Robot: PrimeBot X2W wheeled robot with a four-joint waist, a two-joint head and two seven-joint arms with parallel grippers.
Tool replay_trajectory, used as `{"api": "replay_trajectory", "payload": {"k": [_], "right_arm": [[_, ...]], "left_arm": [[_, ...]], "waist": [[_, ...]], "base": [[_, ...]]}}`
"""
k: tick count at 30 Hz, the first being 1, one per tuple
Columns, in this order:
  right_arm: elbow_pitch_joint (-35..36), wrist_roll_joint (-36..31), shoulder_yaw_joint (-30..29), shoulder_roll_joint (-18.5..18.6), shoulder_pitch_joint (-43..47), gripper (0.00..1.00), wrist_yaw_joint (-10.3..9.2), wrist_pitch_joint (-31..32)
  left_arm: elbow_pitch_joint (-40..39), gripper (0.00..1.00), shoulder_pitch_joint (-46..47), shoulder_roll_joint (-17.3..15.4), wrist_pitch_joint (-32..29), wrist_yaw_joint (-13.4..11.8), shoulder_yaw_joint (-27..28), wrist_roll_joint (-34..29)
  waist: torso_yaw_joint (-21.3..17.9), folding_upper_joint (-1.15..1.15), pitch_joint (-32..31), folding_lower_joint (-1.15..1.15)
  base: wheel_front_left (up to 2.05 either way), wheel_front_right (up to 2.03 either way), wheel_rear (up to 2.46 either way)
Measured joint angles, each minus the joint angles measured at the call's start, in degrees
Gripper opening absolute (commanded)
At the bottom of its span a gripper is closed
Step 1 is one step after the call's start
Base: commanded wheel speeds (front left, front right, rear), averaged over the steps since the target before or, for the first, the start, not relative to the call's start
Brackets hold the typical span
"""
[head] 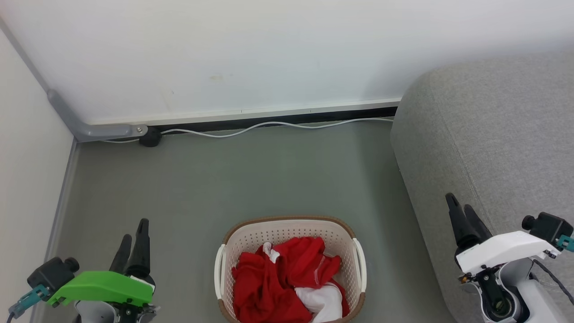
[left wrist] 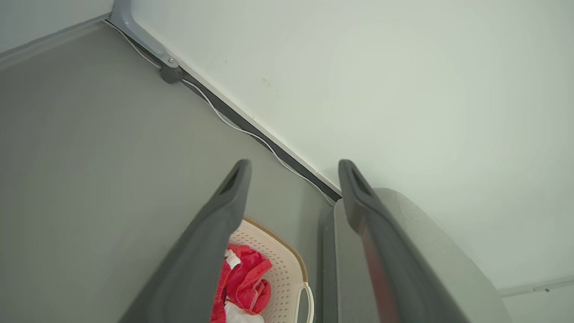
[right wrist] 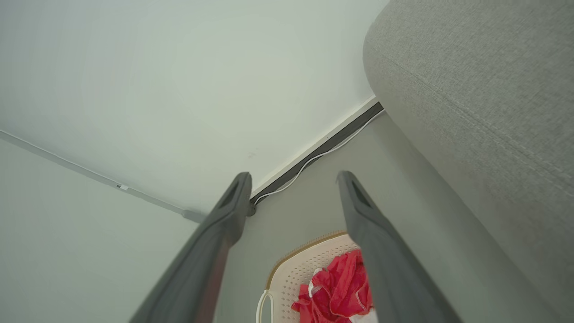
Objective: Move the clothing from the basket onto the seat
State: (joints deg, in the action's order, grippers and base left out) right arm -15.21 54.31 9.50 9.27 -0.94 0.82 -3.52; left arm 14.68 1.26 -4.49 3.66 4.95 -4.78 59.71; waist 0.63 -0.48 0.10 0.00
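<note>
Nothing is moved yet — the clothing (head: 287, 278) lies heaped in the basket (head: 287, 223) near the seat (head: 493, 134), while the left end effector (head: 134, 231) and the right end effector (head: 459, 202) hover spread and empty.

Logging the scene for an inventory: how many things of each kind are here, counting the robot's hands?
Laundry basket: 1
Heap of red and white clothing: 1 (garments within cannot be counted)
Grey sofa: 1
White cable: 1
Grey conduit: 1
Dark round fitting at the conduit's end: 1
Hands: 2, left hand and right hand, both open
Total: 8
</note>
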Motion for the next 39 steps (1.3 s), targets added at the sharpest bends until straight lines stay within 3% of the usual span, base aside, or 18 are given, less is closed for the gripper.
{"api": "replay_trajectory", "payload": {"k": [5, 25, 39], "right_arm": [[-0.01, -3.55, 1.70, 0.46, -0.01, 1.00, -0.85, -1.03], [-0.85, -18.78, 9.21, 5.00, -0.52, 1.00, -0.46, -4.85], [-0.51, -27.70, 10.14, 7.40, -1.03, 1.00, -2.82, -7.57]], "left_arm": [[-0.36, 1.00, -0.01, 0.01, 0.88, -0.43, -0.30, -3.91], [-1.45, 1.00, -0.04, 0.04, 4.66, -0.41, -1.52, -19.13], [-2.13, 1.00, -0.06, 0.02, 7.54, 0.18, -2.67, -30.11]], "waist": [[-0.02, 0.00, -0.02, 0.00], [-0.12, 0.00, 0.10, 0.00], [-0.41, 0.00, 0.21, 0.00]], "base": [[0.00, 0.00, 0.00], [0.00, 0.00, 0.00], [0.00, 0.00, 0.00]]}}
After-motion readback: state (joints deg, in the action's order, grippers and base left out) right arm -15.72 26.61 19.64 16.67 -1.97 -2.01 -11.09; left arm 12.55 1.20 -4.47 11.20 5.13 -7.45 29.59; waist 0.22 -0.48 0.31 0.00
